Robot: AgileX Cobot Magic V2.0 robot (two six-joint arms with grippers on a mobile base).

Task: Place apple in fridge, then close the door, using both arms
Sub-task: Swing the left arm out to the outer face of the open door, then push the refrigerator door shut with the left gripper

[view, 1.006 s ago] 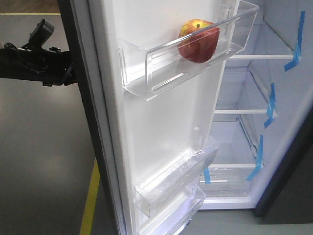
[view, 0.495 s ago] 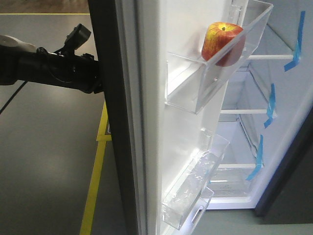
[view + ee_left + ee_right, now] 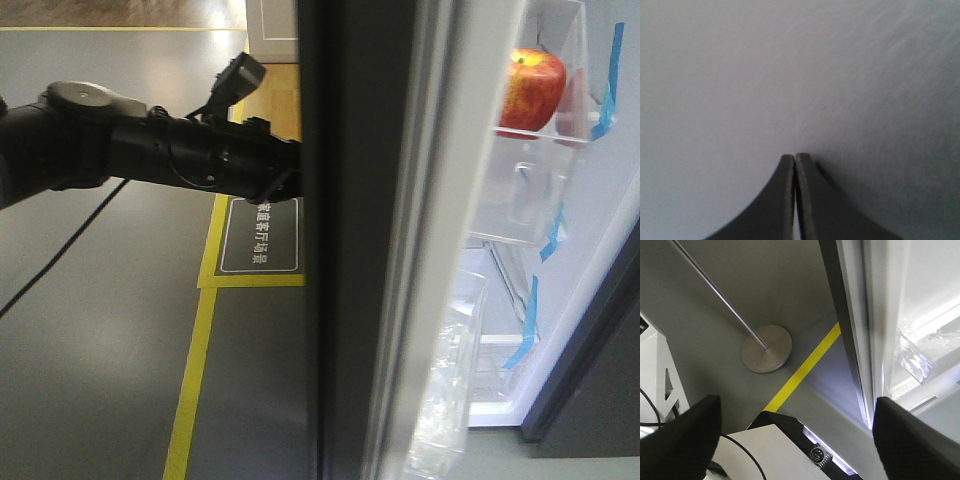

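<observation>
Hidden: the left arm (image 3: 150,150) reaches the dark outer face of the door (image 3: 350,250), and its tip is lost behind the door's edge in the front view.
Cut off: the door stands almost edge-on, with its top and bottom out of frame. The lower bins on its white inner side are only a blur of clear plastic.
Apple: the apple (image 3: 531,88) sits high on the door's inner side, in a clear bin (image 3: 520,190).
Fridge: the fridge (image 3: 610,180) shows past the door's inner side, partly screened by it.
Left claw (image 3: 794,159): fingers pressed together and holding nothing, tips at a plain grey surface. Whether they touch it cannot be told.
Right claw (image 3: 795,401): spread wide and empty, with only the finger ends showing, low beside the door's edge.
</observation>
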